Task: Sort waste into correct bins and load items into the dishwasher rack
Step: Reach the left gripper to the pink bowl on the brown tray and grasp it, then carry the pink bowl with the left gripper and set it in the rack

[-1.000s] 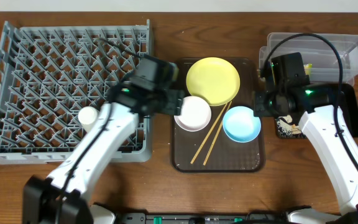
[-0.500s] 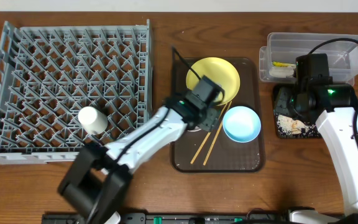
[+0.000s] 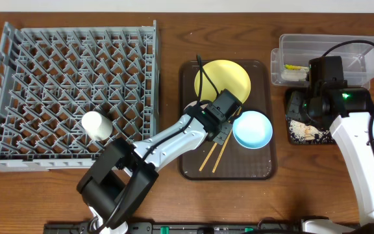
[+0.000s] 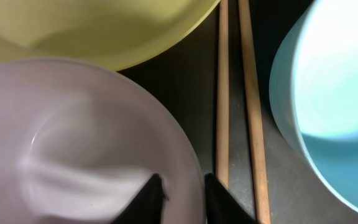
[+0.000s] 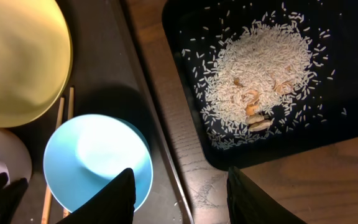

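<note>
In the left wrist view my left gripper (image 4: 182, 186) is shut on the rim of the white bowl (image 4: 73, 155), with one finger inside and one outside. From overhead that gripper (image 3: 216, 125) covers most of the bowl on the brown tray (image 3: 265, 166). Around it lie the yellow plate (image 3: 222, 81), the light blue bowl (image 3: 252, 129) and the chopsticks (image 3: 213, 156). A small white cup (image 3: 97, 124) sits in the grey dishwasher rack (image 3: 70, 84). My right gripper (image 5: 179, 186) hangs open and empty beside the black tray (image 5: 328, 134), which holds the rice scraps (image 5: 260, 81). The wrapper (image 3: 295, 67) lies in the clear container (image 3: 330, 55).
The rack fills the left half of the table. The brown tray stands in the middle, and the clear container and black tray (image 3: 297, 130) sit one behind the other at the right. A narrow strip of bare wood (image 5: 185, 143) separates the brown tray from the black tray.
My left arm swung right from the rack's edge onto the brown tray and its jaws closed on the white bowl's rim. My right arm moved back over the black tray, then held still.
</note>
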`<state>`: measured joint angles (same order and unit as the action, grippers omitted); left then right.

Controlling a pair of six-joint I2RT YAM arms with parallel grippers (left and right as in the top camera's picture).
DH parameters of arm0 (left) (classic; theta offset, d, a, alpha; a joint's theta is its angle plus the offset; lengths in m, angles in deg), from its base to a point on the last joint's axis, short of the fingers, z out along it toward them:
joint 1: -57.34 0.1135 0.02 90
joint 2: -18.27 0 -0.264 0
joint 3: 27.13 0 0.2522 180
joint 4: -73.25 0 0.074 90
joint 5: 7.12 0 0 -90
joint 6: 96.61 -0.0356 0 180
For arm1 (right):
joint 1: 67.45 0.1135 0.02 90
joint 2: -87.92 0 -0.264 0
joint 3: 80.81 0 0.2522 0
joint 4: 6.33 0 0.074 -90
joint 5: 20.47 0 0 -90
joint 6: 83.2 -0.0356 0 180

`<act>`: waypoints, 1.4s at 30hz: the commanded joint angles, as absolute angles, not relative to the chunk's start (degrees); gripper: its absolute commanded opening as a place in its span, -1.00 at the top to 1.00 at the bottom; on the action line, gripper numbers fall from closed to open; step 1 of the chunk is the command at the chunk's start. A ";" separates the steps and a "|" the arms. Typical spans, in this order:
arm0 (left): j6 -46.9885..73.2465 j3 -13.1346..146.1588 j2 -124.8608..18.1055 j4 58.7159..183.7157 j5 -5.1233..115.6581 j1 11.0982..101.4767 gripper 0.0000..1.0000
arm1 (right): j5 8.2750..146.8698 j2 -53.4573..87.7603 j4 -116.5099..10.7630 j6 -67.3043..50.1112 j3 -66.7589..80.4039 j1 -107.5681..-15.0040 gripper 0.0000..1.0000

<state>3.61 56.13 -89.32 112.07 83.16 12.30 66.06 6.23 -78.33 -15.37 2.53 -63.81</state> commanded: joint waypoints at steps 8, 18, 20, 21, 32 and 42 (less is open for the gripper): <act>3.11 57.38 -89.87 113.86 84.03 12.23 0.82 | 65.93 7.15 -78.39 -16.29 2.70 -64.23 0.09; 3.04 57.44 -82.94 117.86 83.38 12.26 0.88 | 65.91 7.15 -78.41 -16.27 2.70 -64.23 0.09; 3.04 57.44 -79.94 118.76 83.35 12.43 0.88 | 65.91 7.15 -78.41 -16.25 2.70 -64.23 0.09; 3.00 57.44 -77.96 119.13 83.35 12.56 0.88 | 65.89 7.15 -78.41 -16.25 2.70 -64.23 0.09; 2.19 57.44 -60.99 119.78 61.96 29.70 0.89 | 65.91 7.15 -78.57 -15.39 2.70 -64.23 0.09; 1.36 57.42 -67.88 113.82 10.53 66.77 0.88 | 65.91 7.15 -78.59 -15.24 2.70 -64.23 0.09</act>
